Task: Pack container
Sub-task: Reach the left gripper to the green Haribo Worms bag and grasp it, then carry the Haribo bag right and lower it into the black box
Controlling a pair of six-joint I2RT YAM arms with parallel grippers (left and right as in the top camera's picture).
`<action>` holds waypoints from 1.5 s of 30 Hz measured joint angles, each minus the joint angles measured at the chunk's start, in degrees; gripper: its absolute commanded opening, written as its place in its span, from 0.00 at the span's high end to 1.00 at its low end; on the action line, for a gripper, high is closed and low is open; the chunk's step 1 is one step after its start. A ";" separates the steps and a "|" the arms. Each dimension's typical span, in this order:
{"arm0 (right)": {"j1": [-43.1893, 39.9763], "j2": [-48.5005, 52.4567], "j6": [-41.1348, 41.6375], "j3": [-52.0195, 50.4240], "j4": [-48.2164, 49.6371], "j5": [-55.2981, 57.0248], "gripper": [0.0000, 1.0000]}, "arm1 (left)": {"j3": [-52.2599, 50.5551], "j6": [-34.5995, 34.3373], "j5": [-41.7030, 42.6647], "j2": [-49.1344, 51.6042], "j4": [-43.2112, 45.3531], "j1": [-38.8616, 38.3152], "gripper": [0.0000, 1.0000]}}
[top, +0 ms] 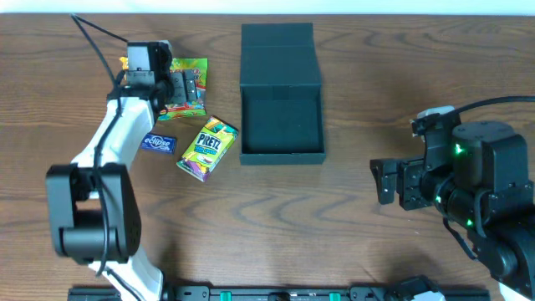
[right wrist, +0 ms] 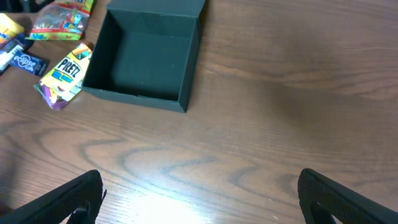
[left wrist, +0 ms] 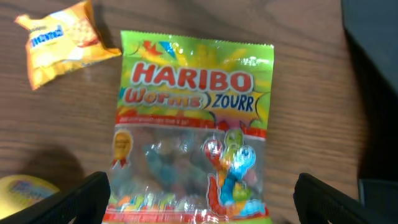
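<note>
The container (top: 282,155) is a dark teal-black square box, open and empty, with its flap lid (top: 280,54) lying back behind it. In the right wrist view the container (right wrist: 137,97) sits at the upper left. My left gripper (top: 184,84) hovers open over a green Haribo Worms bag (left wrist: 193,106), one finger on each side of the bag's lower end, not closed on it. That left gripper (left wrist: 202,199) holds nothing. My right gripper (top: 381,181) is open over bare wood to the right of the box, and in its own view the right gripper (right wrist: 199,199) is empty.
A Pretz packet (top: 207,149) and a blue Eclipse gum pack (top: 158,143) lie left of the box. An orange-yellow snack packet (left wrist: 59,40) lies beside the Haribo bag. A dark rail (top: 276,293) runs along the table's front edge.
</note>
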 measured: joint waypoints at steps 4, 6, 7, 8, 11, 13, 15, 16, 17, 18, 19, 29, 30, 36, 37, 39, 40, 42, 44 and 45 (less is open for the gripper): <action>0.00 0.02 0.02 0.00 -0.04 0.00 0.01 | 0.02 0.00 -0.24 0.96 4.17 0.04 0.05; 0.00 0.00 0.02 0.00 -0.07 0.00 0.01 | 0.02 0.02 -0.31 0.98 5.57 0.04 0.05; 0.00 0.02 0.02 0.00 -0.07 0.00 0.01 | 0.02 0.02 -0.48 1.11 5.88 0.04 0.05; 0.00 0.02 0.02 0.00 -0.04 0.00 0.01 | 0.02 0.02 -0.76 1.29 6.21 0.04 0.05; 0.00 0.00 0.02 0.00 -0.04 0.00 0.01 | 0.20 0.02 -2.10 3.32 6.62 0.04 0.05; 0.00 0.02 0.02 0.00 -0.04 0.00 0.01 | 0.20 0.02 -2.75 5.55 6.67 0.04 0.05; 0.00 0.00 0.02 0.00 -0.04 0.00 0.01 | 0.20 0.02 -2.89 7.85 6.82 0.04 0.05; 0.00 0.02 0.02 0.00 -0.04 0.00 0.01 | 0.20 0.02 -3.04 8.98 6.95 0.04 0.05; 0.00 0.02 0.02 0.00 -0.04 0.00 0.01 | 0.20 0.02 -3.08 9.86 6.99 0.04 0.05; 0.00 0.02 0.02 0.00 -0.04 0.00 0.01 | 0.20 0.02 -3.21 10.51 7.08 0.04 0.05; 0.00 0.02 0.02 0.00 -0.04 0.00 0.01 | 0.20 0.02 -3.28 10.86 7.19 0.04 0.05; 0.00 0.02 0.02 0.00 -0.04 0.00 0.01 | 0.28 0.33 -4.87 11.67 7.21 0.24 0.53; 0.00 0.02 0.02 0.00 -0.04 0.00 0.01 | 0.44 0.02 -4.94 11.67 7.02 0.26 0.60; 0.00 0.02 0.00 0.00 -0.07 0.00 0.01 | 1.44 -0.13 -5.49 11.67 5.33 0.33 0.94; 0.00 0.02 0.00 0.00 -0.04 0.00 0.01 | 1.62 -0.15 -5.53 11.65 5.01 0.33 0.95; 0.00 0.00 0.02 0.00 -0.04 0.00 0.01 | 1.86 -0.24 -5.55 11.65 4.72 0.33 0.94; 0.00 0.02 0.02 0.00 -0.07 0.00 0.01 | 1.88 -0.24 -5.55 11.65 4.70 0.33 0.95; 0.00 0.02 0.02 0.00 -0.04 0.00 0.01 | 1.97 -0.24 -5.55 11.65 4.52 0.33 0.94; 0.00 0.02 0.02 0.00 -0.04 0.00 0.01 | 2.49 -0.28 -5.55 11.65 3.74 0.33 0.95; 0.00 0.02 0.02 0.00 -0.04 0.00 0.01 | 2.84 -0.42 -5.53 11.65 3.19 0.33 0.95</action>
